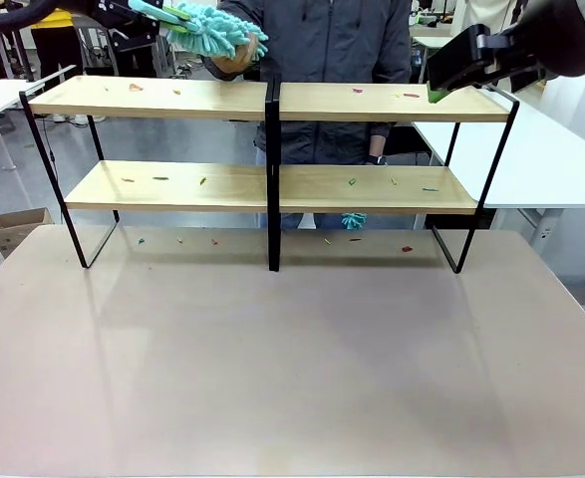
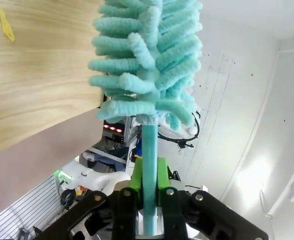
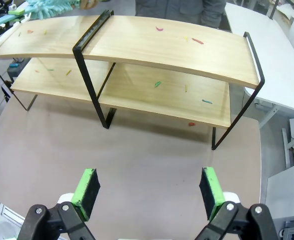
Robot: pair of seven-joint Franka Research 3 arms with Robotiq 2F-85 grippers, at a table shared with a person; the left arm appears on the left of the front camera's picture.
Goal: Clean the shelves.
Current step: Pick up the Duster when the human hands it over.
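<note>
Left gripper [image 2: 148, 176] pads clamped tight on the teal duster [image 2: 147, 65] handle, fluffy head up behind the top board [image 1: 172, 98], left half, still in a person's hand. Right gripper [image 3: 149, 192] jaws wide, empty, hovering off the right end. Shelves [image 1: 242, 186] stand across the far side of the table [image 1: 292, 378]

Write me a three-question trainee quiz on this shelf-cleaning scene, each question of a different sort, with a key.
1. True or false: the left tool is shut on the handle of the teal duster.
2. The right tool is: A open and empty; B shut on a cloth; C holding a scrap.
3. Fill in: coloured scraps lie on both boards of the shelves and on the ___ beneath.
Key: 1 true; 2 A; 3 table.
</note>
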